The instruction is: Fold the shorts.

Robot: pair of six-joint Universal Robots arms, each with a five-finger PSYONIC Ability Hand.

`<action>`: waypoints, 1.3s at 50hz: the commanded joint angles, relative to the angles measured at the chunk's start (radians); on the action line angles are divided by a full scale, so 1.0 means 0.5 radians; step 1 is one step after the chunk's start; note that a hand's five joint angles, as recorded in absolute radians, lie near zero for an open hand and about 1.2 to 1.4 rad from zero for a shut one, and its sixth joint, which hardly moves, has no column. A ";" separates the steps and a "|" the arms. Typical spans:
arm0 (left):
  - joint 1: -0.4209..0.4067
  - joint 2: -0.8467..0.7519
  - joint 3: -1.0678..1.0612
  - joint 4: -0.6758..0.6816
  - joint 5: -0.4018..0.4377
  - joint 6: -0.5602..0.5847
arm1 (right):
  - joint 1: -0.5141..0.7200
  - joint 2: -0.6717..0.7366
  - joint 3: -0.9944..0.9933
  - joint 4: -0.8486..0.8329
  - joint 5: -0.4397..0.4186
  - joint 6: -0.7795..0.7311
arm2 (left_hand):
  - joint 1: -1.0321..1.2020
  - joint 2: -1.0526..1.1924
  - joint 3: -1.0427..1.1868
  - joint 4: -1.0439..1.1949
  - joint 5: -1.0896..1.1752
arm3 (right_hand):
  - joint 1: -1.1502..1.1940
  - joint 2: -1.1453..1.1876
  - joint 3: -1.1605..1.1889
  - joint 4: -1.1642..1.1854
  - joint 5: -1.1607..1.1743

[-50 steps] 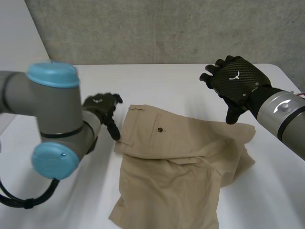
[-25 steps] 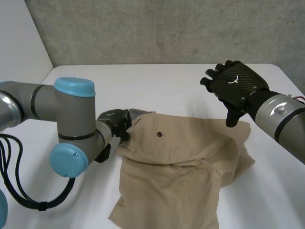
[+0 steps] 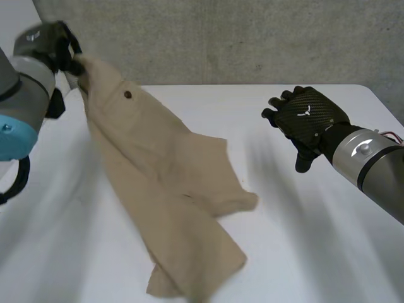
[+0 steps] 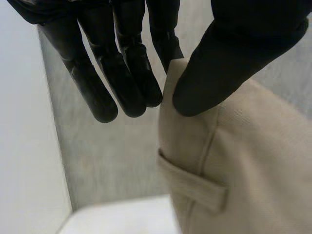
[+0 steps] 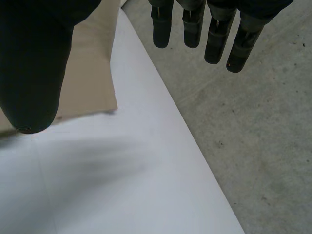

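Head view: the left hand (image 3: 53, 44) is seen raised high at the far left, and its grip is hard to read there. The tan shorts (image 3: 164, 183) are held up by one waistband corner and hang slanting down to the white surface (image 3: 315, 240), where the lower end lies crumpled. A dark button (image 3: 128, 95) is seen near the top.

The grip is made plain in the left wrist view: the waistband of the shorts (image 4: 253, 161) is pinched between the thumb and the fingers (image 4: 122, 83) of the left hand (image 4: 234, 53), just above a belt loop (image 4: 195, 187).

The right hand (image 3: 307, 120) is held above the surface, well apart from the cloth. In the right wrist view its fingers (image 5: 195, 24) are seen straight and nothing is held; an edge of the shorts (image 5: 92, 83) lies beside the thumb, and the surface (image 5: 122, 185) is cut off by grey floor (image 5: 243, 122).
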State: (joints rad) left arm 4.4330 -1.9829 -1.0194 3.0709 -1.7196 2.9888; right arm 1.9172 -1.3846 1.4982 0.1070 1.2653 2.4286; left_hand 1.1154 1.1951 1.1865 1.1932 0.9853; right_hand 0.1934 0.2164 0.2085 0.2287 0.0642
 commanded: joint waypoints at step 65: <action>-0.306 0.352 -1.072 0.261 0.104 0.269 | -0.091 0.422 -0.097 0.384 0.546 0.156 | -1.281 -1.441 -1.423 -1.437 -1.370 | 2.406 2.360 2.376 2.335 2.315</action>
State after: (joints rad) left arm 4.2676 -1.8077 -1.5537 3.2012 -1.6744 3.1222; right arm 1.9473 -1.0963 1.4165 0.2753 1.3648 2.5816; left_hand 0.4907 0.4629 0.4713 0.4570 0.2730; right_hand 0.9779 1.1749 1.1759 1.1765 0.9663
